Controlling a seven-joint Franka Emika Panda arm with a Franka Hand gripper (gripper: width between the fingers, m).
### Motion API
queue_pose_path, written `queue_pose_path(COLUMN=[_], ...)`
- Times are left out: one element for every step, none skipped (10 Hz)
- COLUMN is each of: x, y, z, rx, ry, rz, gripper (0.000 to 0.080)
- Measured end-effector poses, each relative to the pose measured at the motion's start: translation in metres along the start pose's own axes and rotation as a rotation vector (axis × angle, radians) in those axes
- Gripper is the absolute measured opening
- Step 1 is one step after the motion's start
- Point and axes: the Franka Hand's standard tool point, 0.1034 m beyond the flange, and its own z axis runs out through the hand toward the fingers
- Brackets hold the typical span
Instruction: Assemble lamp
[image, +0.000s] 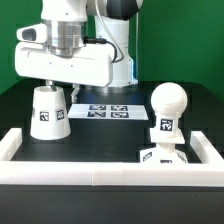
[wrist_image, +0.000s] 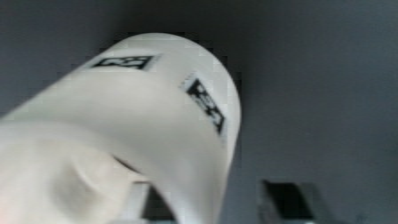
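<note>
Shade (image: 49, 111) left, bulb (image: 167, 106) right

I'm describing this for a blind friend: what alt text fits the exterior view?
A big white robot arm hangs over a white tapered cup-like shade on a black table. On the exterior view's right, a white ball-shaped bulb stands on a base.

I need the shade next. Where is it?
The shade stands on the exterior view's left, below the gripper, left of the marker board.
</note>
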Motion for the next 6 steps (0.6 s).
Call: queue_pose_path(x=[0.0042,0.0079,0.009,0.0083,0.0082,0.0081], y=[-0.0035,-0.0076,-0.0107,-0.0101,-0.0102,-0.0104], z=[-0.0029,-0.0047,-0.0045,-0.0037,-0.0034,-0.0033], rx=[0.002,0.003,0.003,0.003,0.003,0.003], ry=[-0.001,0.0,-0.002,-0.004,-0.004,-0.005], rz=[-0.006,-0.01,-0.017,-0.019,-0.019,-0.02], gripper=[0.0111,0.0044,0.0044,0.0044,0.0044,0.0044])
